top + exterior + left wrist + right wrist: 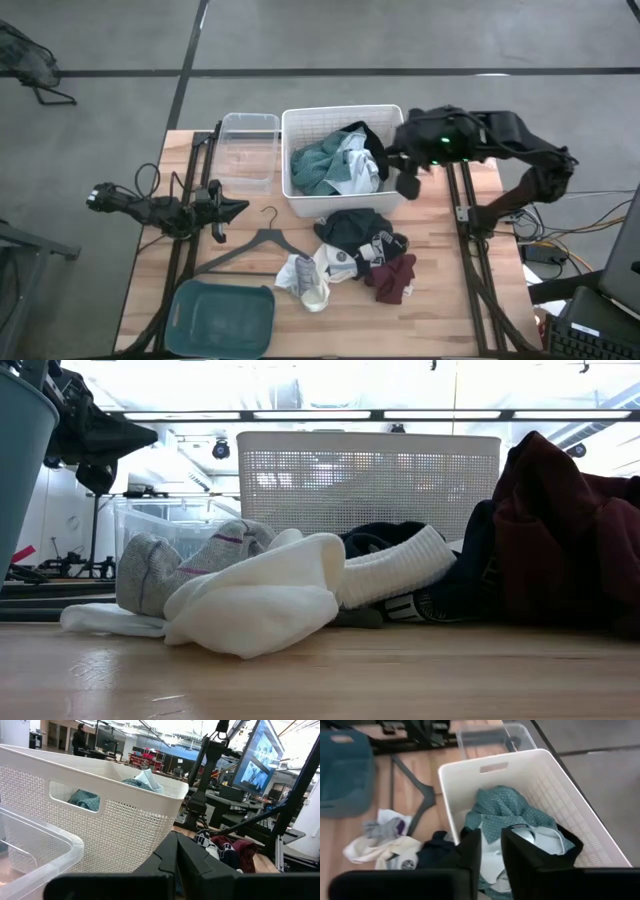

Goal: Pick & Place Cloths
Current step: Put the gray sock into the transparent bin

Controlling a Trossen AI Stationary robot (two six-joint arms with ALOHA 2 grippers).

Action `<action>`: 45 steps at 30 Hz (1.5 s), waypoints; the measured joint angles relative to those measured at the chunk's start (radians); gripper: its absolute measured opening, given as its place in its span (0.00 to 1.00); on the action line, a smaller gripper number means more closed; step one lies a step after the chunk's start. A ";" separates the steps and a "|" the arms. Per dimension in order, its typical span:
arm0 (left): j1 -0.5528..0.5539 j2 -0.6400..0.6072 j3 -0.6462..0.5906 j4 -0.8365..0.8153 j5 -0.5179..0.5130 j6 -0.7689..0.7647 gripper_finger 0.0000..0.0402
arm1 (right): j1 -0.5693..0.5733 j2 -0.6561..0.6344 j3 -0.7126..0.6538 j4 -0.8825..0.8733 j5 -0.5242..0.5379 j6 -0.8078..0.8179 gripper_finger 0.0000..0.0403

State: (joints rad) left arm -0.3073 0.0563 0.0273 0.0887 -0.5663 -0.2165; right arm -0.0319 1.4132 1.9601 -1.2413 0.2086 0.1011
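A white basket (392,160) stands at the table's far middle, holding a teal-green cloth (505,807), a pale one (540,837) and a black one (372,140). My right gripper (490,834) hovers above the basket's right side (408,184), its fingers a narrow gap apart with nothing between them. On the table in front of the basket lie a black cloth with white print (352,232), a maroon cloth (393,277) and white-grey cloths (305,280). My left gripper (238,208) waits shut and level at the table's left (177,842).
A clear plastic tub (248,150) stands left of the basket. A black hanger (258,245) lies near the table's middle and a teal bin (222,318) at the near left. Dark frame rails (470,250) run along both table sides.
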 joint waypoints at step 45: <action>0.000 0.000 0.000 0.000 0.000 0.000 0.02 | 0.179 -1.145 -1.664 1.179 -0.060 -0.132 0.02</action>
State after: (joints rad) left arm -0.3073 0.0563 0.0273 0.0883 -0.5659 -0.2165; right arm 0.1467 0.2682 0.2965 -0.0622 0.1486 -0.0308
